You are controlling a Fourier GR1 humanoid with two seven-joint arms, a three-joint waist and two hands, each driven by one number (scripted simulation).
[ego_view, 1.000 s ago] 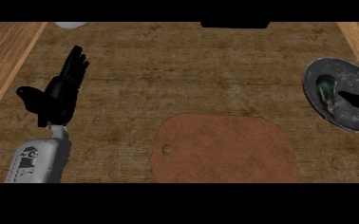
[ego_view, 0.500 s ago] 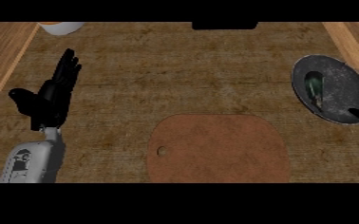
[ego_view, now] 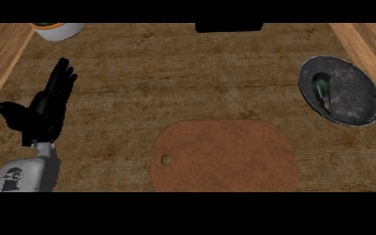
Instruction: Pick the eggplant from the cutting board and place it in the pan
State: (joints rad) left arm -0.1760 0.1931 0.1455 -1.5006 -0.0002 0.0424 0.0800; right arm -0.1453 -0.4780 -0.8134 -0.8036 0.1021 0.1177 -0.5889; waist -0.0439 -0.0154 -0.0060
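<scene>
Left hand (ego_view: 46, 107) rests at the left side of the head view, fingers straight and apart, holding nothing. Far to its right, the eggplant (ego_view: 322, 90) lies inside the pan (ego_view: 351, 110). The cutting board (ego_view: 228, 155) sits lower down, to the hand's right.

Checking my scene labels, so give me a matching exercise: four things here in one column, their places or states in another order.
Things:
1. eggplant
2. cutting board
3. left hand
4. white container

Places or states:
A. top left of the view
B. lower middle, nothing on it
C. lying in the pan, at the right
D. at the left edge, fingers straight

Pairs: 1-C, 2-B, 3-D, 4-A
</scene>
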